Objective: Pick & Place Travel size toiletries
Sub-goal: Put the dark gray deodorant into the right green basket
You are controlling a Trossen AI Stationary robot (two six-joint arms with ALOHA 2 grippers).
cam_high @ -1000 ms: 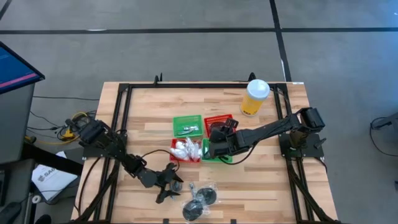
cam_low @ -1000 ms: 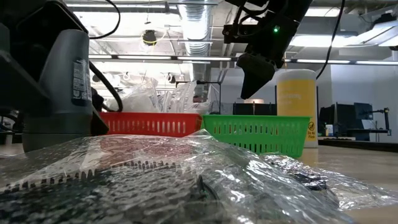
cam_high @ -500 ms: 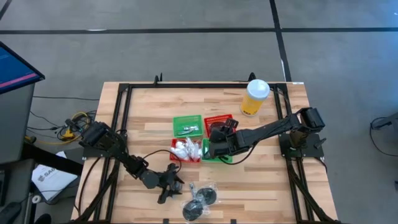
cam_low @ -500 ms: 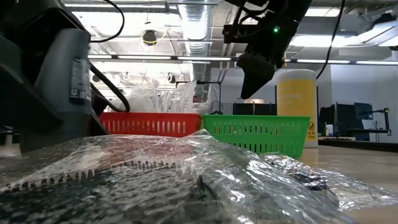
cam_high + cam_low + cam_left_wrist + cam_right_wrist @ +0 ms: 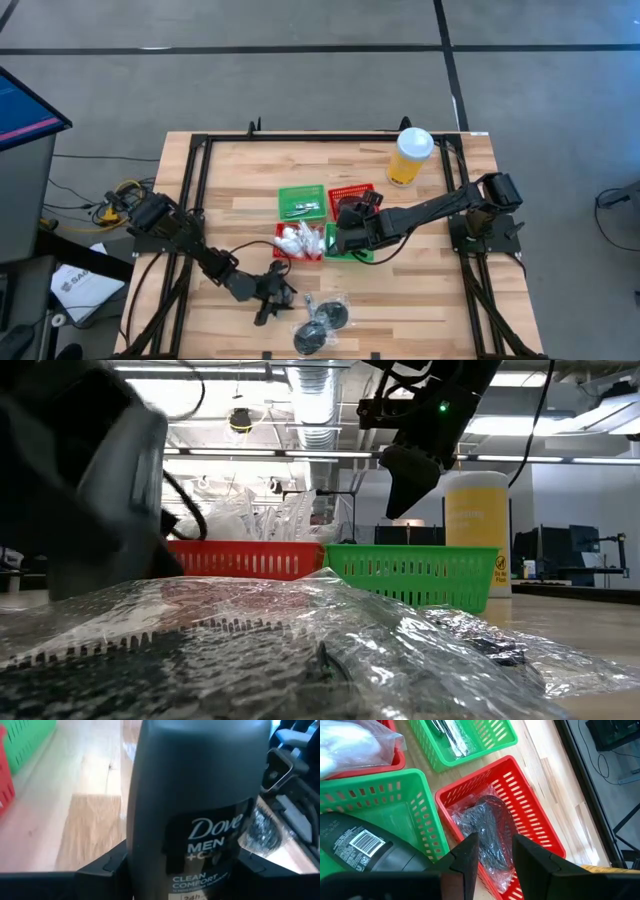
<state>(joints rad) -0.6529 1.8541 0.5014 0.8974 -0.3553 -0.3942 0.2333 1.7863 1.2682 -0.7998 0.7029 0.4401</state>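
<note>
A dark grey Dove bottle (image 5: 200, 795) stands on the table near its front edge, left of centre, and shows blurred in the low view (image 5: 110, 490). My left gripper (image 5: 272, 297) is shut on it. Beside it, wrapped dark discs (image 5: 325, 320) lie on the wood. My right gripper (image 5: 496, 860) hovers open above the four baskets with nothing between its fingers. The baskets hold white packets (image 5: 298, 238), silvery tubes (image 5: 450, 737), wrapped dark discs (image 5: 487, 827) and another grey bottle (image 5: 360, 847). My left gripper pinches the grey bottle between its two fingers (image 5: 100, 867), one on each side of the body (image 5: 137, 852). The fingers come from the table's left, slanting a little downward, across the bottle. In the low view the bottle leans slightly; its base is hidden.
A tall yellow cup with a white lid (image 5: 410, 155) stands at the far right. The red and green baskets (image 5: 325, 220) sit grouped at the table's centre. Crinkled clear wrap (image 5: 300, 650) fills the near foreground of the low view. A black frame (image 5: 195, 150) borders the table.
My left gripper's fingers have drawn together around the grey bottle and met its sides without shifting place. In the low view the bottle has tipped slightly from upright and blurs.
</note>
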